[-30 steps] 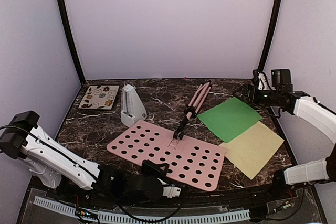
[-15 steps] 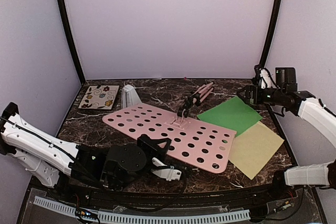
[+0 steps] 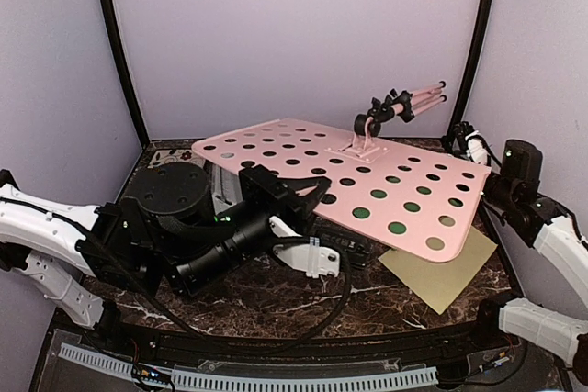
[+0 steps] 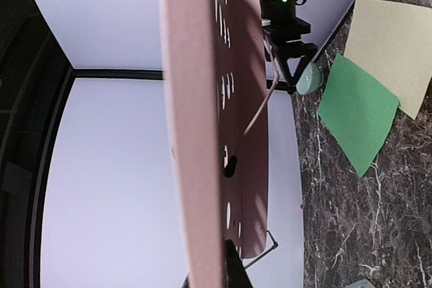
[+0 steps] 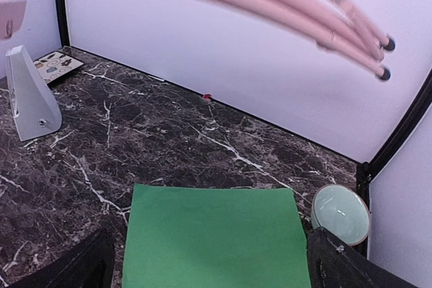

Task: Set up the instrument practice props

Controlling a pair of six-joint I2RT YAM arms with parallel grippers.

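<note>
My left gripper [image 3: 308, 192] is shut on the near edge of the pink music stand's hole-dotted desk [image 3: 367, 181] and holds it tilted high above the table. The folded tripod legs [image 3: 413, 100] point up to the right. In the left wrist view the desk [image 4: 196, 133] shows edge-on between my fingers [image 4: 233, 271]. The green page [image 5: 216, 234] lies flat under my open, empty right gripper [image 5: 212, 271], which sits at the far right [image 3: 470, 142]. The pale-yellow page [image 3: 441, 273] lies by it. The grey-white metronome [image 5: 30, 96] stands at the back left.
A flower-patterned card [image 5: 57, 64] lies in the back left corner. A small pale-green bowl [image 5: 341, 214] sits in the back right corner by the black frame post. The raised desk hides the green page and much of the marble table [image 3: 276, 305] from above.
My left gripper has lifted the stand off the table, up and to the right. The legs have swung into the air. My right arm has drawn back slightly.
</note>
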